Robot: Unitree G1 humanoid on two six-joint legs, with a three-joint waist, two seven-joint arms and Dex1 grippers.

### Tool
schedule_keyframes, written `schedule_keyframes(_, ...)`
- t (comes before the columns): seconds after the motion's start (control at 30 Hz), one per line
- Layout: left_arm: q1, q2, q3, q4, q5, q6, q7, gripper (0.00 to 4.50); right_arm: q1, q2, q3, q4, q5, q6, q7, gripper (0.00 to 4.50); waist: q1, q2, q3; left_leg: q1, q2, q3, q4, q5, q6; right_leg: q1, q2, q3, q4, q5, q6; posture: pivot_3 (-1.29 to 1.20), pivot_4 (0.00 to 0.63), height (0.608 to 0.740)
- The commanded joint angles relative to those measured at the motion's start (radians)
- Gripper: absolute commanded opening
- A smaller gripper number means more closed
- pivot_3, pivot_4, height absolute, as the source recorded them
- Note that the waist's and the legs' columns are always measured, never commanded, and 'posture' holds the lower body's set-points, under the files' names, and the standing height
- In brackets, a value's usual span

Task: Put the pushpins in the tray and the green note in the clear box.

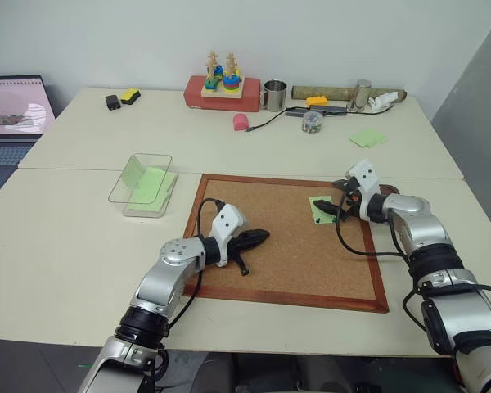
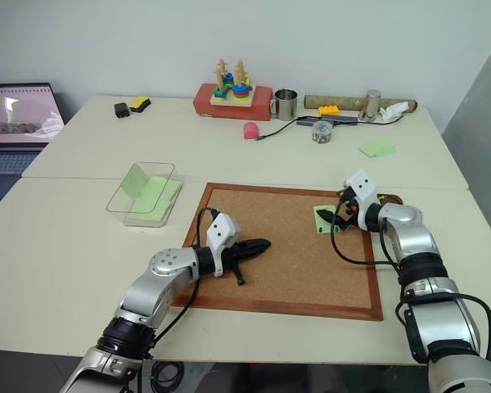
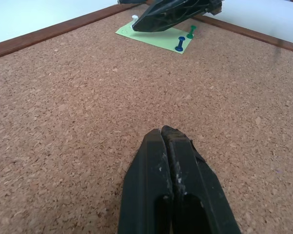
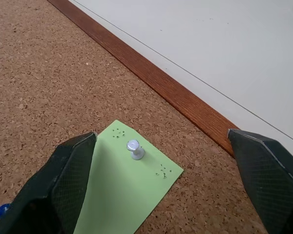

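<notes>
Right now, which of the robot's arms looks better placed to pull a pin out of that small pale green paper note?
The right. Its open gripper straddles the white-headed pushpin in the pale green paper note. The left gripper is shut, resting mid cork board, apart from the note.

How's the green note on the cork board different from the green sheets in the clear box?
The green note lies flat on the cork board, pinned by pushpins; the green sheets sit loose in the clear box, one leaning on a wall. The note looks smaller than the sheets. Both are pale green paper.
</notes>
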Motion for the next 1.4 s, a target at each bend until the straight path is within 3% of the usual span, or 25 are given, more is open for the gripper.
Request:
schedule_keyframes(0.03, 0.017, 0.001, 0.005, -0.033, 0.005, 0.001, 0.007, 0.0, -0.035, 0.001, -0.02, 0.009, -0.005, -0.054, 0.009, 3.4, 0.0, 0.0, 0.0, 0.0, 0.0, 0.0, 0.0, 0.0, 0.0, 0.0, 0.0, 0.0, 0.0, 0.0, 0.0, 0.0, 0.15, 0.74)
schedule_keyframes(0.57, 0.016, 0.001, 0.0, -0.035, 0.006, 0.011, 0.015, 0.0, -0.011, 0.007, -0.02, 0.006, -0.025, -0.112, 0.037, 0.07, 0.0, 0.0, 0.0, 0.0, 0.0, 0.0, 0.0, 0.0, 0.0, 0.0, 0.0, 0.0, 0.001, 0.0, 0.0, 0.0, 0.15, 0.74)
schedule_keyframes(1.4, 0.009, -0.016, -0.048, 0.016, 0.095, 0.055, 0.073, 0.0, 0.026, 0.005, -0.079, -0.133, 0.041, -0.015, 0.076, 0.02, 0.0, 0.001, -0.001, 0.001, 0.0, 0.0, 0.0, 0.0, 0.0, 0.0, 0.0, 0.0, 0.001, 0.0, 0.0, 0.0, 0.15, 0.74)
